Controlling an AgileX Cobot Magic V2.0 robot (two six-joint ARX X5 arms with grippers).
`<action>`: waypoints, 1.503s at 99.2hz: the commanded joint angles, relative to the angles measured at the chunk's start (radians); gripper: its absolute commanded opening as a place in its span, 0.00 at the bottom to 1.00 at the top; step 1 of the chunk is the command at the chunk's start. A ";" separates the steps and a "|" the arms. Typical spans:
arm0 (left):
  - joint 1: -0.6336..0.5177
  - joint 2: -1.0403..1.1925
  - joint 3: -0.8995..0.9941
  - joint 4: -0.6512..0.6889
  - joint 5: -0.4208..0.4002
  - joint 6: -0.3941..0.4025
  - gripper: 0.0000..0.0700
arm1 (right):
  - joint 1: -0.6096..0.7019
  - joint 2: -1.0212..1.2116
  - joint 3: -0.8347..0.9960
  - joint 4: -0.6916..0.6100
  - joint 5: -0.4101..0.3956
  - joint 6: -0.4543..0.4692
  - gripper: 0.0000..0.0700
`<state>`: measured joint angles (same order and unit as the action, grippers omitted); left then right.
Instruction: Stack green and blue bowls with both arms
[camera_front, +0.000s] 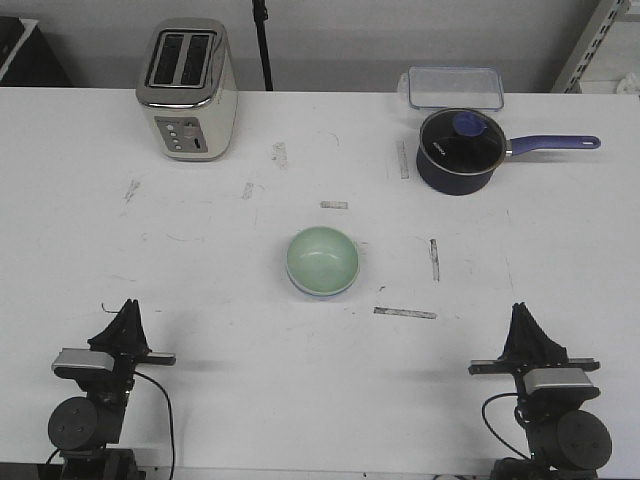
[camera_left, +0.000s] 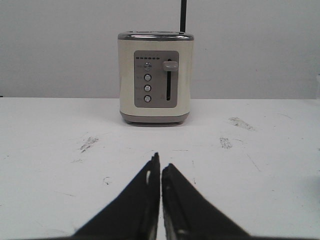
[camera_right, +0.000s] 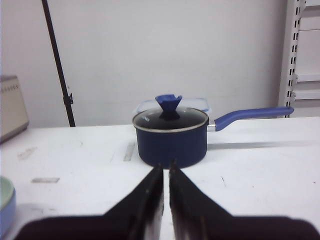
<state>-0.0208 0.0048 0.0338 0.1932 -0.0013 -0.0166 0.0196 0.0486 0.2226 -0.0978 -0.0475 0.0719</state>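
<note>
The green bowl (camera_front: 322, 260) sits nested in the blue bowl (camera_front: 297, 283) at the centre of the tabletop (camera_front: 200, 270); only a thin blue rim shows around the green one's 7 o'clock side in the front view, and the right wrist view shows blue under green at its edge. Judging from that, the stack looks complete.

The left pincer (camera_front: 128, 308) rests near the tabletop's 7 o'clock corner, its jaws pressed together and holding nothing. The right pincer (camera_front: 520, 311) rests near the 5 o'clock corner, likewise pressed together and empty. Both are well apart from the bowls.

What remains, as I judge it, is simply to keep both arms parked low and clear. The green bowl seems to sit level in the blue one, so nudging it would only risk tilting it.

Count: two bowls, one green and one blue; one toaster (camera_front: 187, 90) at 11 o'clock; one lidded saucepan (camera_front: 458, 150) at 1 o'clock; one clear container (camera_front: 455, 87) just behind it.
</note>
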 joint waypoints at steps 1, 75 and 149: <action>0.000 -0.002 -0.022 0.011 -0.002 -0.003 0.00 | 0.000 -0.030 -0.022 0.015 0.004 -0.028 0.02; 0.000 -0.002 -0.022 0.015 -0.002 -0.003 0.00 | 0.001 -0.047 -0.210 0.146 -0.004 -0.023 0.02; 0.000 -0.002 -0.022 0.015 -0.002 -0.002 0.00 | 0.001 -0.047 -0.210 0.159 -0.004 -0.024 0.02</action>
<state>-0.0208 0.0048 0.0338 0.1940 -0.0013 -0.0166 0.0196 0.0013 0.0143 0.0490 -0.0513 0.0494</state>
